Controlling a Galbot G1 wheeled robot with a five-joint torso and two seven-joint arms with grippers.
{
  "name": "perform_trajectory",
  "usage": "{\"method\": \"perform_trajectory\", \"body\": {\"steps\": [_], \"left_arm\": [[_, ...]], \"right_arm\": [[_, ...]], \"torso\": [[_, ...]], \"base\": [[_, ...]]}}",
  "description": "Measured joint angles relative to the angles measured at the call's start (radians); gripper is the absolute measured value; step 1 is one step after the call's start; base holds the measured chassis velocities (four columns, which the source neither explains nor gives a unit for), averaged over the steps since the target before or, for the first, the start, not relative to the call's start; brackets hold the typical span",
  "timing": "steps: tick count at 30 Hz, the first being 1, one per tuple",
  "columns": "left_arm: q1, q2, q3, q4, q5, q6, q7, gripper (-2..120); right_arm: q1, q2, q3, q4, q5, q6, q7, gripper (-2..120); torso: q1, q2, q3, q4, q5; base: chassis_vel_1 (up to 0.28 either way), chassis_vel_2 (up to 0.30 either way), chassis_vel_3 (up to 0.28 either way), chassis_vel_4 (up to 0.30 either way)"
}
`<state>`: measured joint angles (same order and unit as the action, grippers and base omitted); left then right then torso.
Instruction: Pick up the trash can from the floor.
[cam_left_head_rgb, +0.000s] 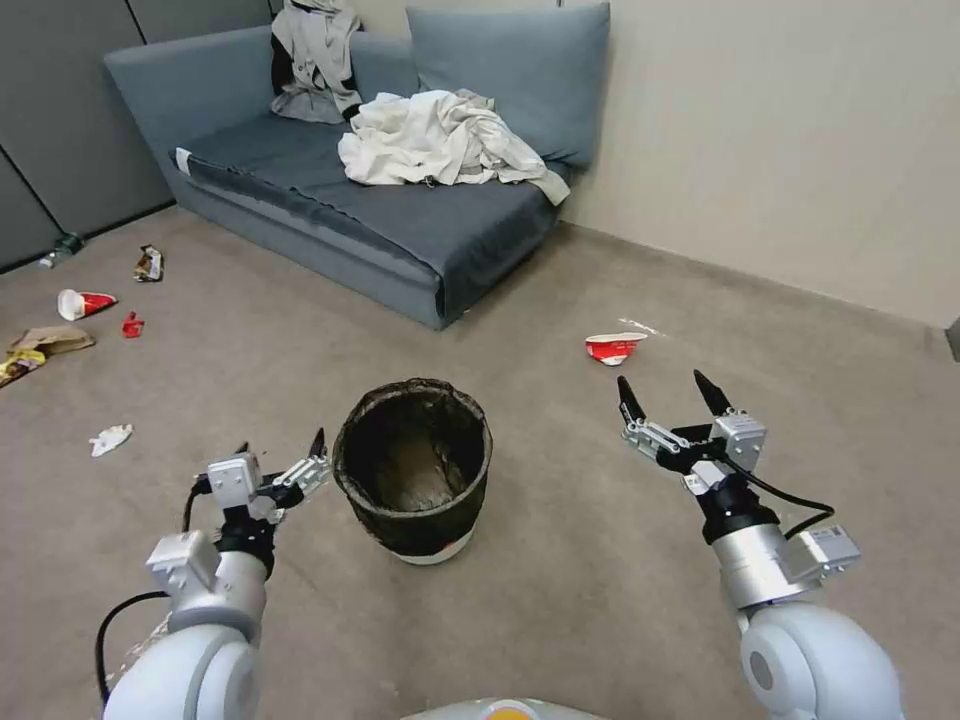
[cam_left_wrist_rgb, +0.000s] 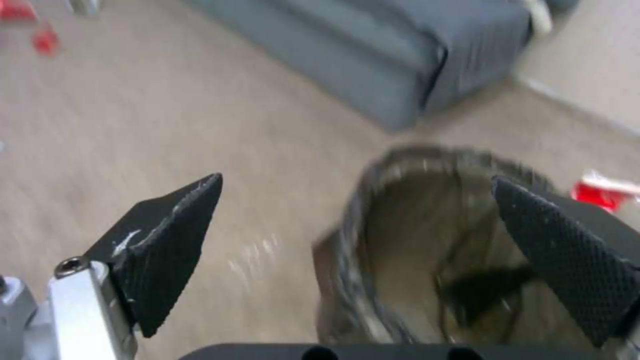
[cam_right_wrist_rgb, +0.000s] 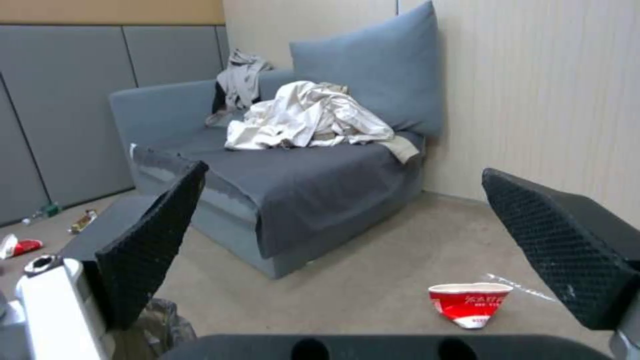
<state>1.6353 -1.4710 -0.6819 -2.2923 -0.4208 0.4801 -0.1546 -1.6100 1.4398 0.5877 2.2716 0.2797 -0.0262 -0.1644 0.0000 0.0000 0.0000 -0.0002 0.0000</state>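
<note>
1. The trash can (cam_left_head_rgb: 413, 470) stands upright on the floor (cam_left_head_rgb: 560, 600), its dark bag folded over the rim and a strip of white base showing at the bottom; it sits between my two arms, with the grey sofa (cam_left_head_rgb: 400, 215) beyond it.
2. My left end effector (cam_left_head_rgb: 283, 462) hovers just beside the trash can's rim on my left side, its fingers spread wide. In the left wrist view one fingertip (cam_left_wrist_rgb: 167, 245) hangs over bare carpet outside the can and the other over the can's open mouth (cam_left_wrist_rgb: 427, 240), so the rim lies between them. I cannot tell whether either finger touches the bag.
3. My right end effector (cam_left_head_rgb: 672, 395) is well apart from the trash can on my right side, raised above the floor with its fingers wide and holding nothing.
4. A crushed red-and-white paper cup (cam_left_head_rgb: 613, 347) lies on the floor beyond the trash can toward my right, near my right end effector; the right wrist view shows it between the fingers (cam_right_wrist_rgb: 470, 302).
5. The sofa carries a heap of pale cloth (cam_left_head_rgb: 440, 140) and a grey cushion (cam_left_head_rgb: 520, 75).
6. More litter, including another red-and-white cup (cam_left_head_rgb: 82, 303) and a white scrap (cam_left_head_rgb: 110, 438), lies far to the left of the trash can.
</note>
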Motion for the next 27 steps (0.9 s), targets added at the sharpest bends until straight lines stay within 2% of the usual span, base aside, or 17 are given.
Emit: {"method": "perform_trajectory", "body": {"steps": [5,7,9,10,14,24,27], "left_arm": [[-0.068,0.062,0.050,0.083,-0.123,0.123,-0.080,100],[-0.072,0.065,0.053,0.088,-0.129,0.132,-0.086,100],[-0.107,0.080,0.072,0.124,-0.178,0.190,-0.133,100],[-0.107,0.080,0.072,0.124,-0.178,0.190,-0.133,100],[-0.178,0.107,0.103,0.220,-0.201,0.207,-0.177,100],[-0.240,0.129,0.129,0.291,-0.250,0.196,-0.202,100],[-0.268,0.133,0.141,0.318,-0.286,0.196,-0.224,88]], "right_arm": [[-0.002,0.001,0.002,0.000,0.000,0.002,-0.004,100],[-0.003,0.001,0.002,0.000,0.000,0.002,-0.004,100],[-0.005,0.003,0.007,0.000,0.000,0.003,-0.004,100],[-0.005,0.003,0.007,0.000,0.000,0.003,-0.004,100],[-0.010,0.004,0.019,0.000,0.001,0.010,-0.004,100],[-0.010,0.006,0.022,-0.006,0.002,0.017,-0.003,100],[-0.009,0.007,0.021,-0.009,0.002,0.020,-0.003,100]], "torso": [[0.000,0.000,0.000,0.0003,-0.0003],[0.000,0.000,0.000,0.0002,-0.0003],[0.000,0.000,0.000,0.0003,0.0000],[0.000,0.000,0.000,0.0003,0.0000],[0.000,0.000,0.000,0.0002,-0.0002],[0.000,0.000,0.000,0.0002,0.0000],[0.000,0.000,0.000,0.0002,-0.0001]], "base": [[0.000,0.000,0.000,0.000],[0.000,0.000,0.000,0.000],[0.000,0.000,0.000,0.000],[0.000,0.000,0.000,0.000],[0.000,0.000,0.000,0.000],[0.000,0.000,0.000,0.000],[0.000,0.000,0.000,0.000]]}}
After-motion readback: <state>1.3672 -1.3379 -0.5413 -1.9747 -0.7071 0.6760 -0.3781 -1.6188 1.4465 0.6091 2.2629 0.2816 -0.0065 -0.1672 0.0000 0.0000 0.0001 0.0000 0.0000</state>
